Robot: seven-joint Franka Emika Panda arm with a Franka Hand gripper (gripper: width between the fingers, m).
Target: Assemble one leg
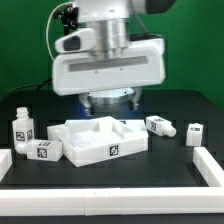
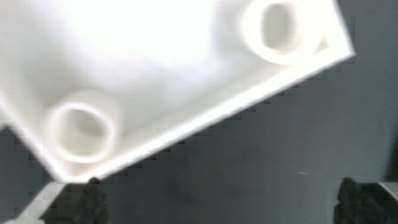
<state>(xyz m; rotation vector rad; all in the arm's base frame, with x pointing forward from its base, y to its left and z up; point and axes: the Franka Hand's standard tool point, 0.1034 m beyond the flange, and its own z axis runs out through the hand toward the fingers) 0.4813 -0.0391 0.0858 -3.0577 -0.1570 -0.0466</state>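
The gripper (image 2: 222,205) hangs over a corner of the white tray-like piece (image 1: 100,140), fingertips (image 2: 75,203) spread wide with nothing between them. A leg (image 1: 22,130) and a 2nd leg (image 1: 43,151) sit at the exterior view's left of the piece. A 3rd leg (image 1: 160,125) and a 4th leg (image 1: 195,132) sit at its right.

The tray-like panel (image 1: 95,138) is plain white, with one black-and-white square marker tag (image 1: 113,150) on its front wall. To the exterior view's left of the panel, a white leg (image 1: 22,130) and a second leg (image 1: 42,150) bear the same black-and-white pattern. To its right, a third leg (image 1: 158,125) and a fourth leg (image 1: 193,133) are white with dark tag marks. The table (image 1: 110,185) under the panel is black, and the wall (image 1: 20,40) behind it is green. Above it the arm's housing (image 1: 105,65) is white and pale grey. The end effector (image 2: 222,205) has black fingertips (image 2: 79,203).
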